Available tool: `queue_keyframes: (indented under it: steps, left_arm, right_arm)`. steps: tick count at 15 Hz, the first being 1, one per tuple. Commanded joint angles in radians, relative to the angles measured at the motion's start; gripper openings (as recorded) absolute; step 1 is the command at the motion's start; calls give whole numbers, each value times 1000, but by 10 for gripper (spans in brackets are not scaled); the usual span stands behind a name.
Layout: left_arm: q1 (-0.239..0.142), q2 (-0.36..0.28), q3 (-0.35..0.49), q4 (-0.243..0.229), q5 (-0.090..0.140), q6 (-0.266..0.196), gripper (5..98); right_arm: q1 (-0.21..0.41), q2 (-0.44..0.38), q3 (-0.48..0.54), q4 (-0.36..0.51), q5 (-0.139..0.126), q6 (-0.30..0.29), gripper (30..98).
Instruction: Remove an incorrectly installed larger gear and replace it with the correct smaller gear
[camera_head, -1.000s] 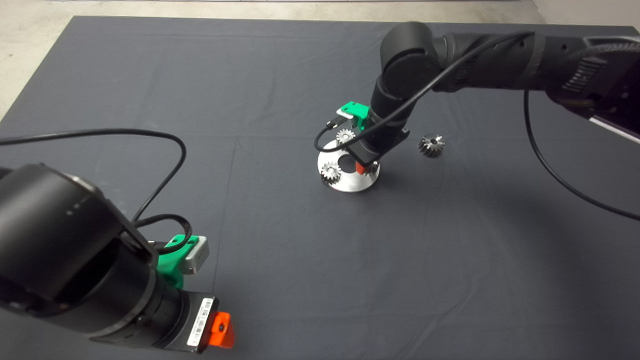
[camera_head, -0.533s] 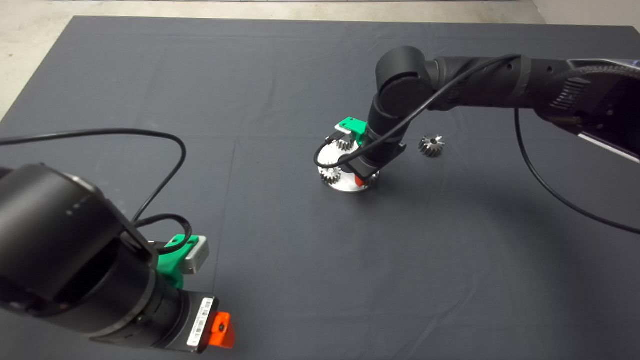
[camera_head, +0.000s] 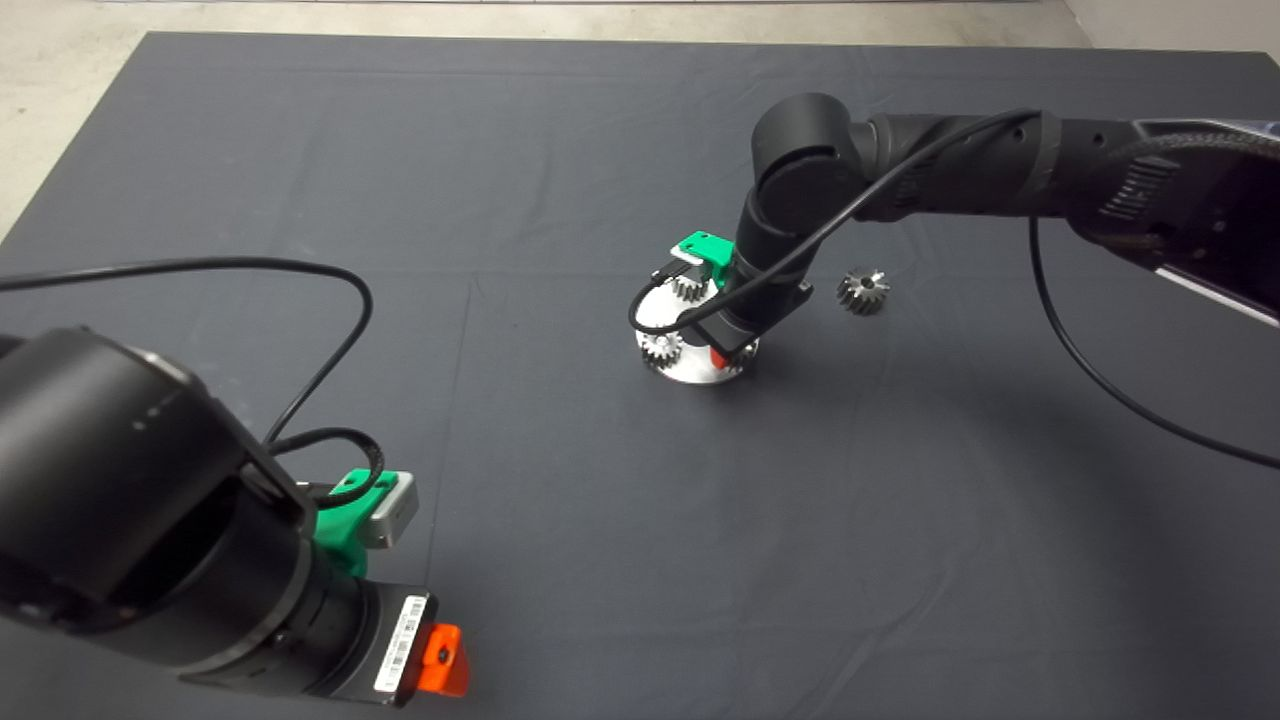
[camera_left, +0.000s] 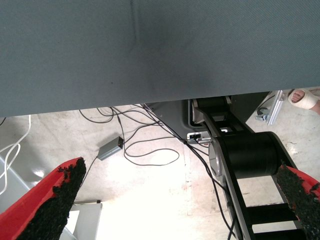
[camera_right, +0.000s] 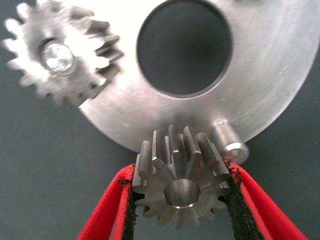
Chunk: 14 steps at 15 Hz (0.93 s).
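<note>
My right gripper is down at the near right rim of the round silver plate. In the right wrist view it is shut on the smaller gear, a grey coarse-toothed gear with a centre hole. The gear hangs at the plate's edge, just beside a bare silver peg and not on it. The larger gear, shiny with long splayed teeth, lies on the mat to the right of the plate. My left gripper is parked at the lower left, open and empty.
Two pale fine-toothed gears sit on pegs on the plate; one shows in the right wrist view. The plate has a large round centre hole. The left wrist view shows the floor, cables and a person's foot.
My right arm has come down and slightly nearer, bringing the held gear lower onto the plate's near right rim. In the last half second it barely moves. The left arm has not moved.
</note>
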<state>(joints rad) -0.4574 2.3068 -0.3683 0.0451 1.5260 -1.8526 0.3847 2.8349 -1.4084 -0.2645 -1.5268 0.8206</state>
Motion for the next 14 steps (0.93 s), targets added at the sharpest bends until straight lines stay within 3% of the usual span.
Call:
queue_keyframes:
  steps: [1, 14]
  left_arm:
    - [-6, -6, 16, -19, 17, 0, 982]
    - [-6, -6, 16, -19, 17, 0, 982]
  right_arm:
    - [30, 1, -38, -30, -76, -20, 406]
    - [78, 2, -44, -22, -75, -28, 405]
